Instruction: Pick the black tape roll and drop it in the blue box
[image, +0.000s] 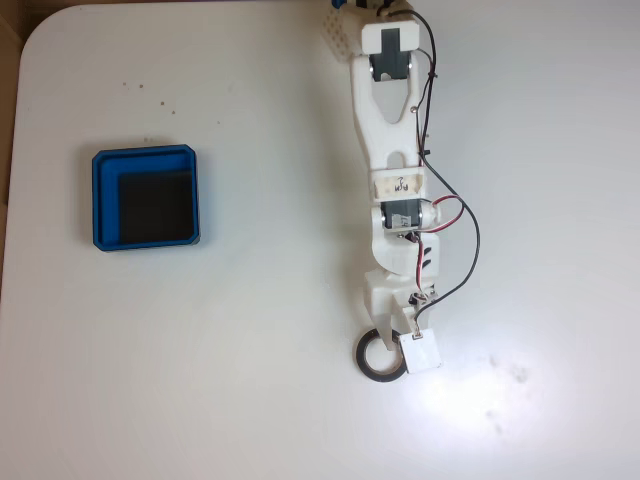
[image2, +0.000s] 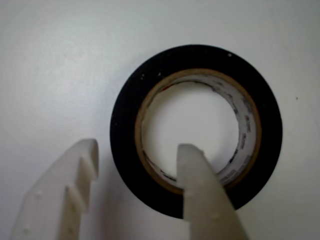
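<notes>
The black tape roll (image: 363, 365) lies flat on the white table at the lower middle of the fixed view, under the arm's tip. In the wrist view the black tape roll (image2: 200, 56) shows a brownish-grey inner rim. My gripper (image2: 140, 148) is open and straddles the ring's near wall: one white finger (image2: 82, 165) stands outside the ring, the other finger (image2: 192, 165) reaches into the hollow centre. In the fixed view the gripper (image: 386, 338) sits right over the roll. The blue box (image: 104, 200), with a black floor, rests far to the left.
The white arm (image: 392, 120) stretches down from the top edge, with red and black cables (image: 470, 225) looping along its right side. Bare white table (image: 270, 320) lies between the roll and the box. The table's left edge runs close behind the box.
</notes>
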